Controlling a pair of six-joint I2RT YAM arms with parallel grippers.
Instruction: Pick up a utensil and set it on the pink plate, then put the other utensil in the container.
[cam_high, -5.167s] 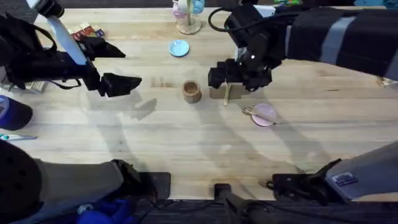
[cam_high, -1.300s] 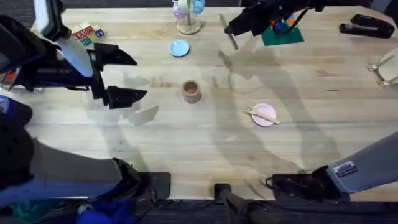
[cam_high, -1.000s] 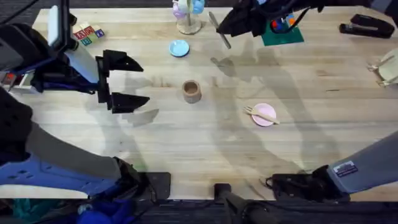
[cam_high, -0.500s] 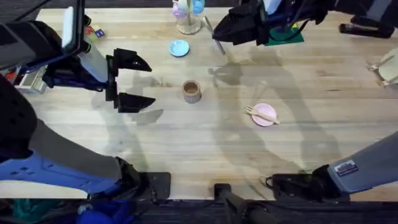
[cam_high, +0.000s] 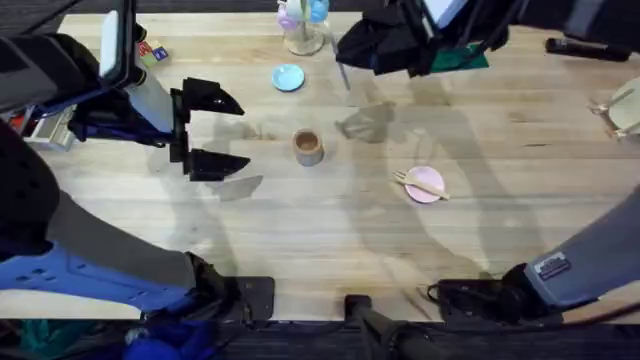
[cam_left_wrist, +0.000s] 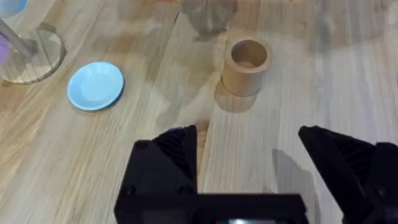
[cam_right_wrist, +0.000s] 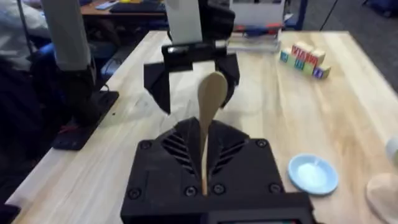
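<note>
Now — right gripper (cam_right_wrist: 204, 180) clamps spoon (cam_right_wrist: 210, 106) | fork (cam_high: 417, 184) on pink plate (cam_high: 430, 191)

The wooden spoon's (cam_right_wrist: 208, 124) handle end sticks out past the right gripper's (cam_right_wrist: 204, 186) fingers; overhead, that gripper appears dark and blurred.

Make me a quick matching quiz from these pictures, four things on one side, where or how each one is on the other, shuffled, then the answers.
1. fork
2. spoon
3. wooden cup
4. left gripper

A. open, holding nothing
B. lying on the pink plate
C. clamped in the right gripper
D. standing upright on the table, nothing visible inside

Pairs: 1-B, 2-C, 3-D, 4-A
</note>
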